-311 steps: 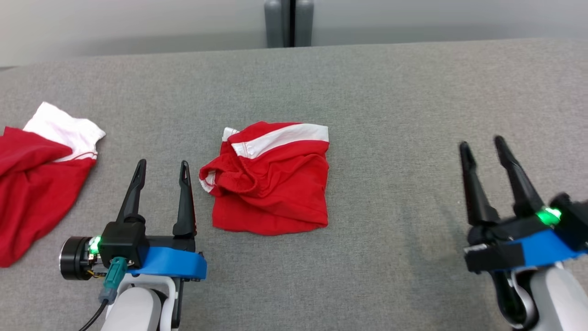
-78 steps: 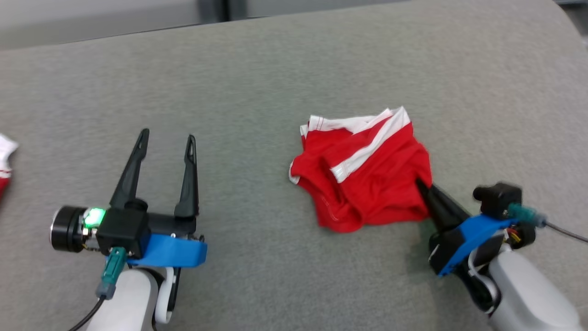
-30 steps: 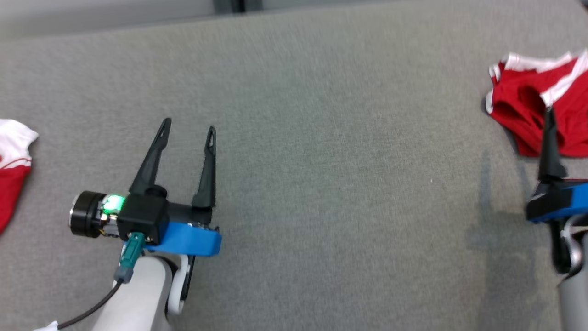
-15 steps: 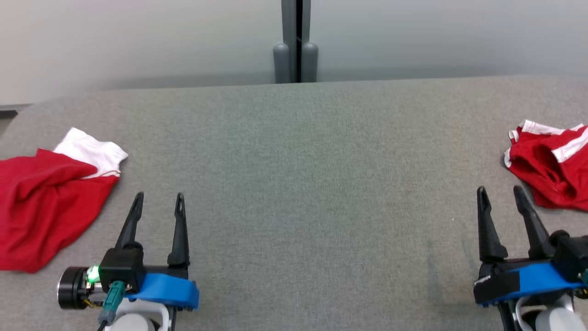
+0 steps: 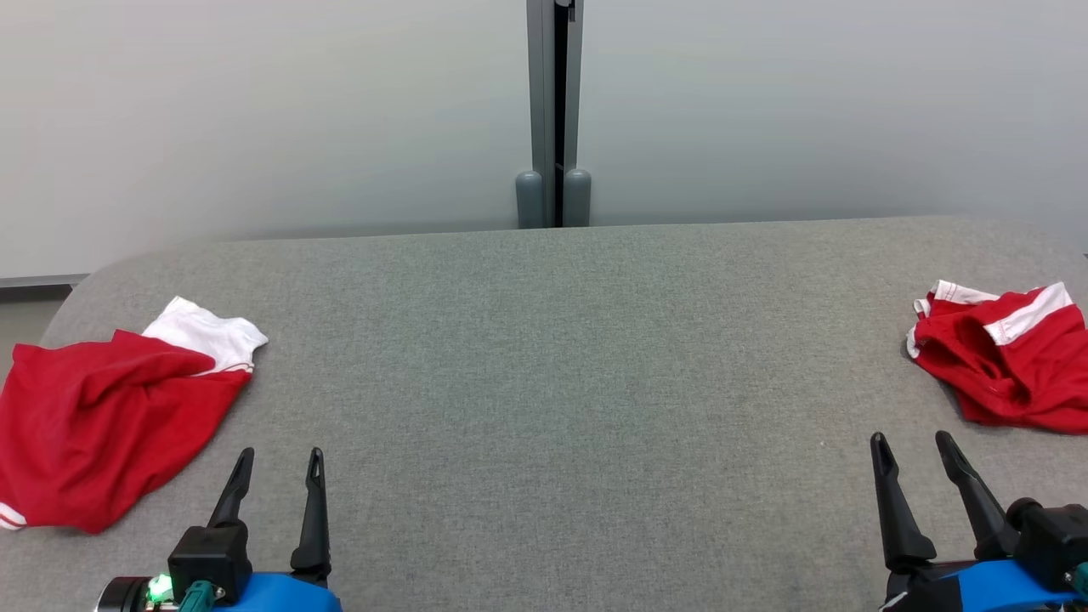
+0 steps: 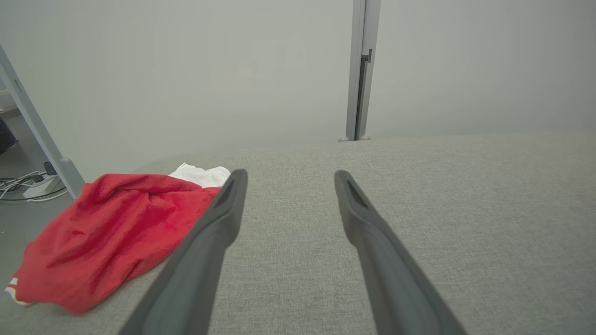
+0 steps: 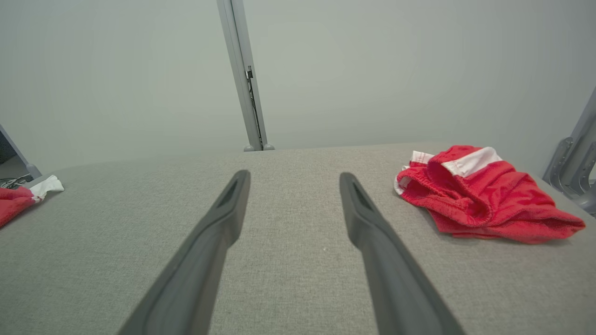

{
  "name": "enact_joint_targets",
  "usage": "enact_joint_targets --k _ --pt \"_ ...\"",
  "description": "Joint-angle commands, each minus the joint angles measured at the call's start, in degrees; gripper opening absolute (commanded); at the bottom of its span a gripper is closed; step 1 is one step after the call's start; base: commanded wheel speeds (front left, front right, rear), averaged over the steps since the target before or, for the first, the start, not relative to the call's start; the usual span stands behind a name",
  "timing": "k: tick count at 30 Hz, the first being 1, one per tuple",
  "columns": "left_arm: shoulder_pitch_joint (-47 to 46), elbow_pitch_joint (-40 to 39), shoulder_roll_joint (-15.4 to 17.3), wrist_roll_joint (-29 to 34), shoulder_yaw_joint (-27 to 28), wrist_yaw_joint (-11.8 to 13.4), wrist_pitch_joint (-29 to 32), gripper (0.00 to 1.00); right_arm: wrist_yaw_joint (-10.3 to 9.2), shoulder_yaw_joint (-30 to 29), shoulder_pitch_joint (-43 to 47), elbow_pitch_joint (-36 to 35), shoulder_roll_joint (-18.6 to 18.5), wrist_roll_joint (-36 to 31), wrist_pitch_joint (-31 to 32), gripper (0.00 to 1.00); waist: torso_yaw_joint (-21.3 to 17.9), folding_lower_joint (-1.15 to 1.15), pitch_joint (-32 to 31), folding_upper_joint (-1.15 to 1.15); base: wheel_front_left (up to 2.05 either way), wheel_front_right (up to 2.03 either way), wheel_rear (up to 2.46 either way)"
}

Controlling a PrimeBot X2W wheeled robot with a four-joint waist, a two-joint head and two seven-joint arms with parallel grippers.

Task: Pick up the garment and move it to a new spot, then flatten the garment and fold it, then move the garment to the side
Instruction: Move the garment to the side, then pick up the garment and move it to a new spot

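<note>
Status: both claws wide apart, nothing held. Left gripper (image 5: 281, 456) is at lower left of head view, right gripper (image 5: 911, 440) at lower right. Fingers point up-frame over the grey fabric-covered table (image 5: 561, 382).

Garment loc: small folded red garment w/ white trim (image 5: 1003, 357) sits at the right edge of head view, mid-height. It's up-frame and right of the right gripper, clear of it. Fold is rough and lumpy, 1 white band on top. Imo it's already folded and parked aside, so this cycle looks done or close.

2nd item: crumpled red cloth heap w/ white end (image 5: 102, 416) at the left edge, near the left gripper, not touching. Unfolded, prob the next job.

Handling (judgement):
- light, soft knit, no stiffness, so it'll sag from any pinch
- not fragile
- prob grippy on the cloth top, so it may drag and bunch if slid
- heap: pinch the white end at its upper right, 2nd claw on the far red edge so it hangs open
- skip the mid-bulk, that grabs several layers
- folded one, if moved again: pinch thru all layers at 1 edge, else it opens up

Containers: none I can spot. Both garments lie straight on the table.
</note>
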Motion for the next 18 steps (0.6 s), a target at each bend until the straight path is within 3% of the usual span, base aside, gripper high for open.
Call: enact_joint_targets --k 1,18 --pt "0.27 -0.05 0.31 -0.23 0.28 -0.20 0.20 1.00 0.01 -0.03 0.99 -0.59 0.07 0.34 0.30 1.00 -0.22 0.01 -0.22 0.01 0.00 0.00 0.00" --pt "-1.46 1.35 0.15 -1.04 -0.34 0.09 -0.10 1.00 0.02 -0.58 2.99 -3.24 0.09 1.05 2.22 1.00 1.88 0.01 -0.62 0.01 0.00 0.00 0.00"
